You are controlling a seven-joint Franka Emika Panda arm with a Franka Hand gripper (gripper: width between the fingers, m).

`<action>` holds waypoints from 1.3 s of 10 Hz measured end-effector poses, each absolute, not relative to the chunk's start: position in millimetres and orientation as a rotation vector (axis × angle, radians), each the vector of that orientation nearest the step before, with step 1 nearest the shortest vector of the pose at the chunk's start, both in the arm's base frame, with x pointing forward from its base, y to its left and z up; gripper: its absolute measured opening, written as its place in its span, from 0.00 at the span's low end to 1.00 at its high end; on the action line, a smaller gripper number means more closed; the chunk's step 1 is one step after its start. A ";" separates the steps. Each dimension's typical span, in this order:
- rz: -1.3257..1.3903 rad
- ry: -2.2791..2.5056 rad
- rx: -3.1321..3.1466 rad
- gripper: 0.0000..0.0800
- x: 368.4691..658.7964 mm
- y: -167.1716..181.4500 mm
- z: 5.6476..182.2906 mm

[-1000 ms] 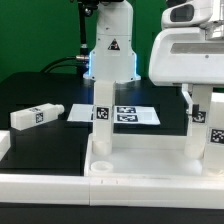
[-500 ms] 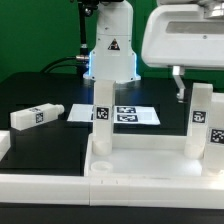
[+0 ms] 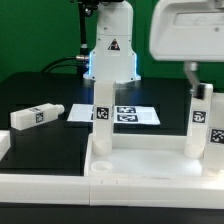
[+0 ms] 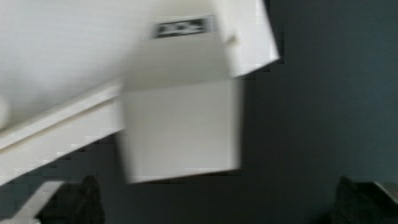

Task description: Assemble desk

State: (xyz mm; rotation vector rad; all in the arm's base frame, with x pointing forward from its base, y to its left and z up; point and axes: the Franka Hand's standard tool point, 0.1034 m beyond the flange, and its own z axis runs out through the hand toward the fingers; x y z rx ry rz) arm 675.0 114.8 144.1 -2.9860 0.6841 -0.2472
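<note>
1. A white leg (image 4: 183, 125) bearing a black tag (image 4: 180, 28) meets the white panel (image 4: 50, 70).
2. The gripper (image 4: 217, 203) is spread wide, its fingertips (image 4: 71, 203) clear of the leg, above the dark counter (image 4: 329, 100).

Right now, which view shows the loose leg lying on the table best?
The exterior view: the loose leg lies whole on the black table at that view's left, its tag visible, apart from the desk panel. The wrist view does not show it, only another leg close up.

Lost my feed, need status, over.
Hand open, empty, above leg at exterior view's right. That leg and second leg upright on panel; third leg loose on table. Nothing in the way.
</note>
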 end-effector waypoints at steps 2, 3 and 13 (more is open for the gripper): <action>-0.301 0.669 -2.956 0.81 663.8 133.1 123.9; -0.286 0.666 -2.963 0.81 659.7 132.8 119.7; -0.209 0.891 -2.924 0.38 648.5 109.5 119.2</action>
